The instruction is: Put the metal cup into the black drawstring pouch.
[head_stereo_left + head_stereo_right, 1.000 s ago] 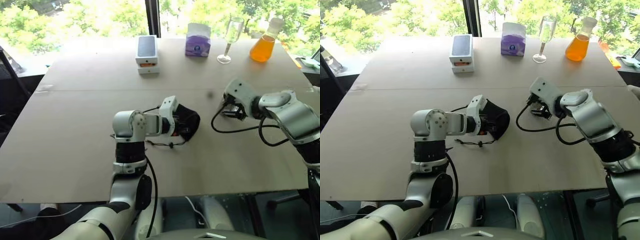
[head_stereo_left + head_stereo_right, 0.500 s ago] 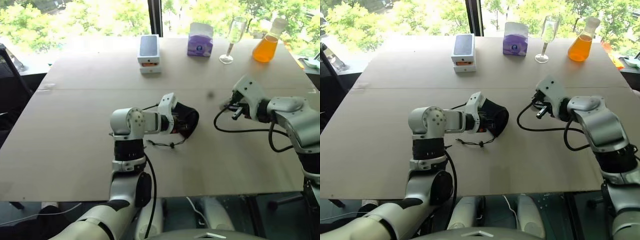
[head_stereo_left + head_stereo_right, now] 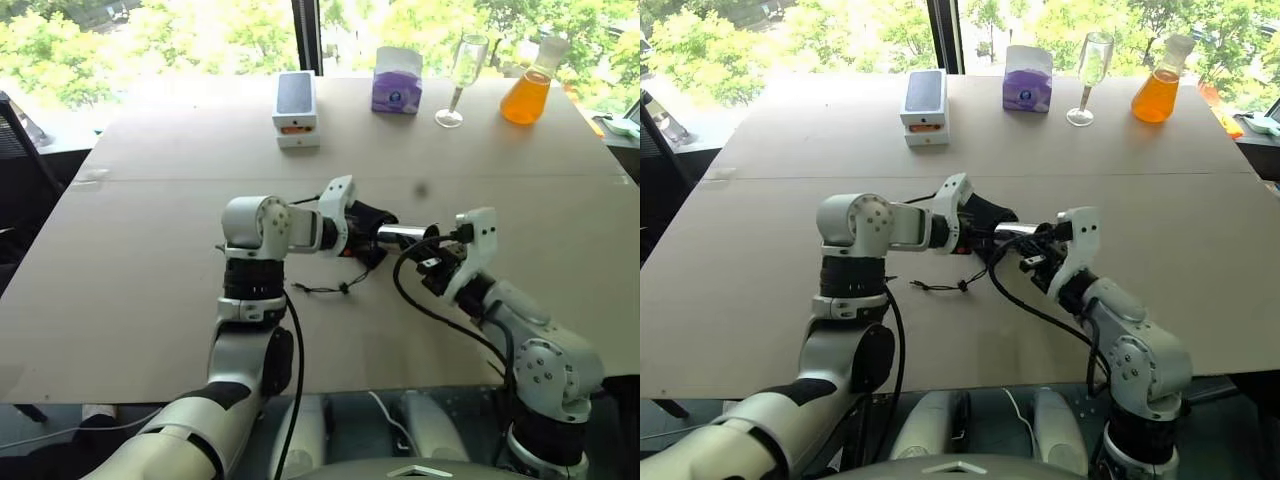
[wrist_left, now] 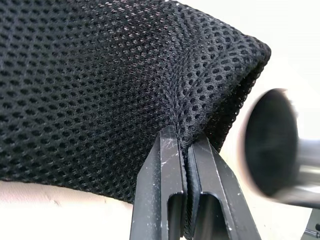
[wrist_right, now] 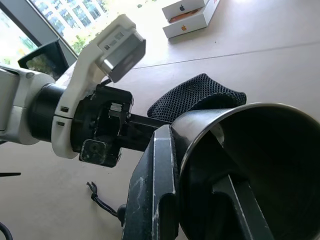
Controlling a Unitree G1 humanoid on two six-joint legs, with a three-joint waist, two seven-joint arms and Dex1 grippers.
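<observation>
Two grippers meet near the middle of the table [image 3: 140, 300]. Left gripper [image 4: 186, 165]: fingers pressed together, pinching a fold of the black drawstring pouch [image 3: 368, 222] at its edge. Pouch is lifted off the tabletop on that side; mesh weave is plain in the left wrist view. Its drawstring cord [image 3: 325, 289] trails down onto the table just below the left gripper, ending in a small toggle.

Right gripper [image 5: 195, 170]: closed on the metal cup [image 3: 403, 234], one finger outside the wall and one inside the rim. Cup is held off the table, lying roughly level. Long axis runs across the scene from the right gripper toward the pouch. The end of the cup facing the left wrist camera looks dark and round, but whether that end is the base or the mouth I cannot tell from that view alone; in the right wrist view the open mouth faces that camera. Cup sits just beside the pouch, whether touching cannot be told.

Far edge of table: stacked white boxes [image 3: 295, 109], purple tissue box [image 3: 397, 79], stemmed glass [image 3: 460, 78], orange-filled flask [image 3: 529, 88], all well apart from both grippers.
</observation>
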